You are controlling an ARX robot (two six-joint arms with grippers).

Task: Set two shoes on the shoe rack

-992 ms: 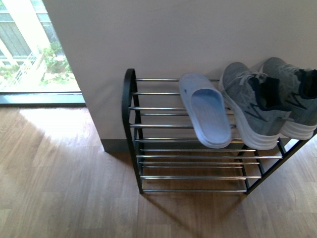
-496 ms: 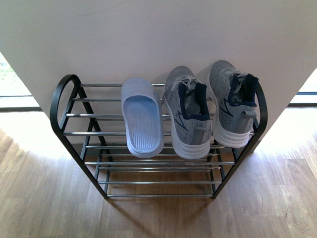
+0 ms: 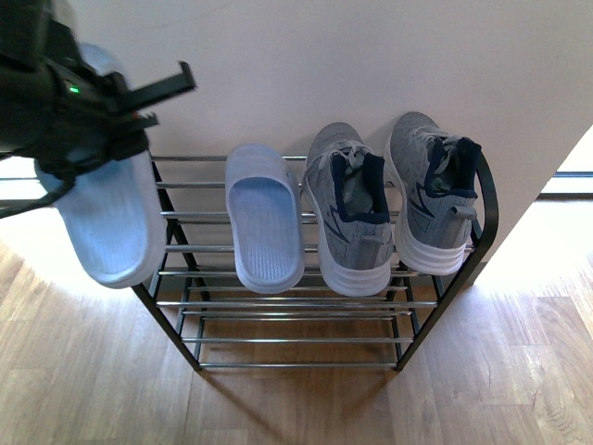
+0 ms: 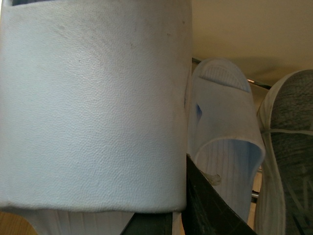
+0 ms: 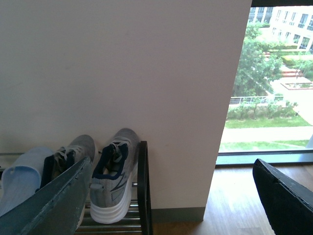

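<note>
Left pincer (image 3: 102, 130) clamped on pale blue slide (image 3: 107, 222), upper left of frame. Right pincer (image 5: 171, 196) fingers apart, empty. Lower slide flat onto shoe rack (image 3: 306, 301) bars, left of racked slide (image 3: 264, 222); avoid black frame.

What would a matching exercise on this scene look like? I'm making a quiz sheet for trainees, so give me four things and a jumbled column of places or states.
Things:
1. slide in the left hand
2. slide on the rack
3. grey sneakers
4. right hand

Places or states:
A. open, holding nothing
B. on the top bars at the rack's right end
C. held in the air over the rack's left end
D. on the top bars, just left of the sneakers

Pairs: 1-C, 2-D, 3-B, 4-A
</note>
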